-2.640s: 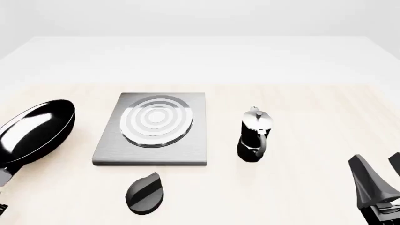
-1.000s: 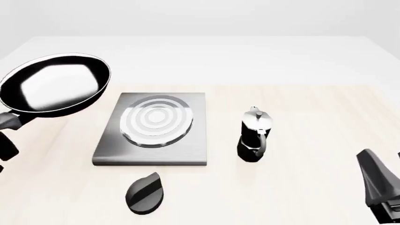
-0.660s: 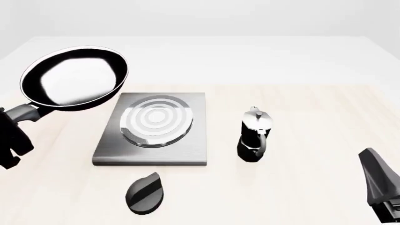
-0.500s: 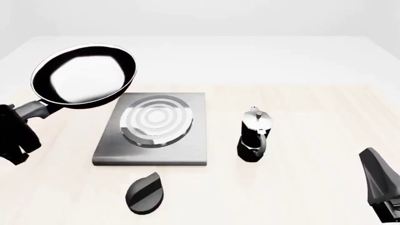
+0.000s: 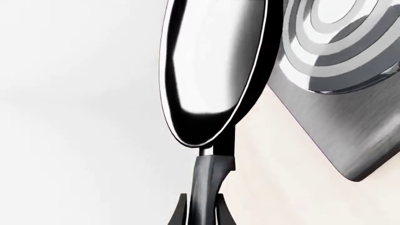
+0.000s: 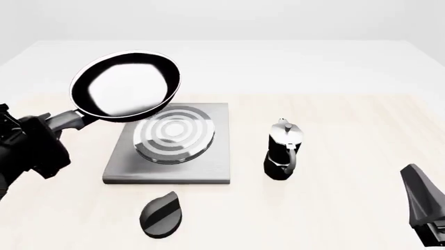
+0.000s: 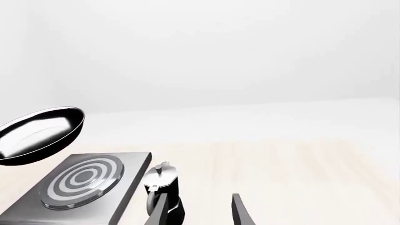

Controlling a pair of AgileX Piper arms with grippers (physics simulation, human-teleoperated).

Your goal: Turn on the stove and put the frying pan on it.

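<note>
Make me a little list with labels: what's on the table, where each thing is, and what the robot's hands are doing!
pan: round black frying pan, glossy inside, lifted in the air, tilted, over the stove's far-left corner
pan holder: left gripper, shut on the pan's dark handle
stove: flat grey metal slab with ringed burner, nothing resting on it
knob: black oval knob, on the table in front of the stove, untouched
pot: small black-and-silver moka pot, upright, right of the stove
other hand: right gripper, open, holding nothing
</note>
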